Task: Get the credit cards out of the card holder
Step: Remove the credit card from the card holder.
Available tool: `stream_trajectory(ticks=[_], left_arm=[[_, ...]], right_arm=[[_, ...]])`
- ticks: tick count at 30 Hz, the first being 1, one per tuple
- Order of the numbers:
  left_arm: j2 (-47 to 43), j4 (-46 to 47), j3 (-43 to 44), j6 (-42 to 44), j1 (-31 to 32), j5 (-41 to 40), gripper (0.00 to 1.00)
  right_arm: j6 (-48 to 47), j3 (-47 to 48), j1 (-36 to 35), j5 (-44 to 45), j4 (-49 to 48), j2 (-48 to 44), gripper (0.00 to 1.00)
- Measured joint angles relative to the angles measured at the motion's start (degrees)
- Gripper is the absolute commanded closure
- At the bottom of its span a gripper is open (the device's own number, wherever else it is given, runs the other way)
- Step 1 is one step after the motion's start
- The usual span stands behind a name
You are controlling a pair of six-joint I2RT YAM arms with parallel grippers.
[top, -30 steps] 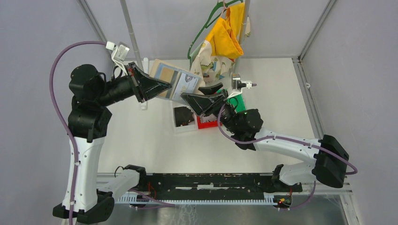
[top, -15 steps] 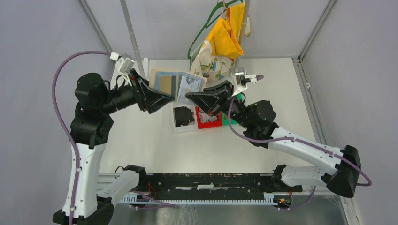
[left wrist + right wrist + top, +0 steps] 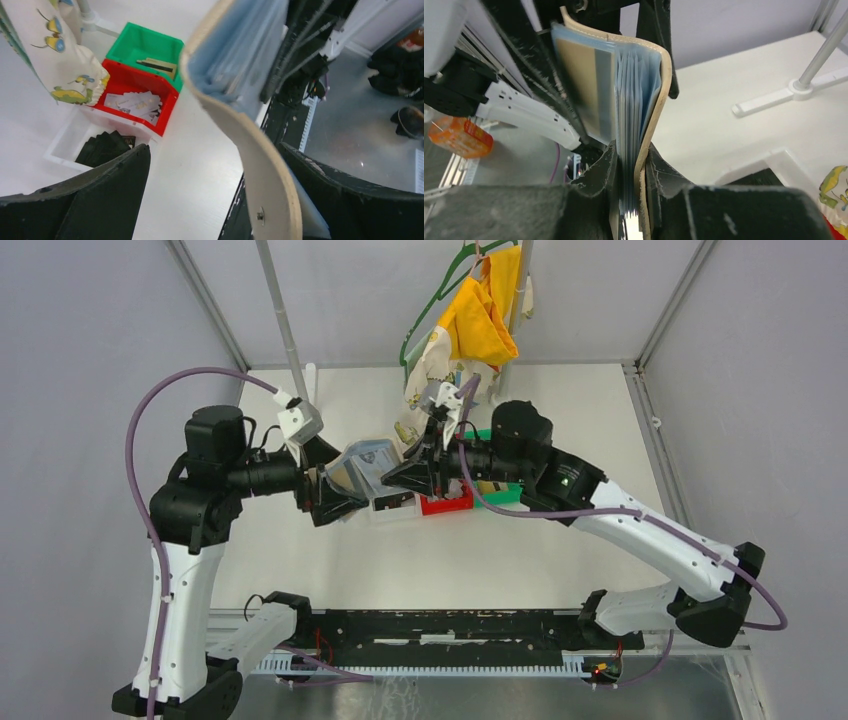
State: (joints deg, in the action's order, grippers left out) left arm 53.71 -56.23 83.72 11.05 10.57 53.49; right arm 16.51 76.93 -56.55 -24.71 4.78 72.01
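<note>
Three bins are set in a row on the white surface (image 3: 600,440), touching side to side: a white bin (image 3: 67,142), a red bin (image 3: 167,112) in the middle and a green bin (image 3: 150,44). A pale cloth (image 3: 50,60), printed with yellow and blue shapes, is hung just beside the red bin. A yellow cloth (image 3: 482,315) is hung above it at the far edge. A metal pole (image 3: 819,61) is held upright in a white foot (image 3: 764,102). A blurred orange object (image 3: 460,139) is seen off the surface.
</note>
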Motion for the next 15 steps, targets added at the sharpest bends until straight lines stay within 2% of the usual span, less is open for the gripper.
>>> stream_trajectory(ticks=[6, 15], left_arm=[[0.9, -13.3, 0.7, 15.7, 0.0, 3.4, 0.0], [2.2, -21.9, 0.7, 27.4, 0.0, 3.5, 0.0]], right_arm=[[-9.4, 13.0, 0.1, -4.5, 16.1, 8.3, 1.0], [-16.1, 15.0, -0.9, -10.4, 24.8, 11.5, 1.0]])
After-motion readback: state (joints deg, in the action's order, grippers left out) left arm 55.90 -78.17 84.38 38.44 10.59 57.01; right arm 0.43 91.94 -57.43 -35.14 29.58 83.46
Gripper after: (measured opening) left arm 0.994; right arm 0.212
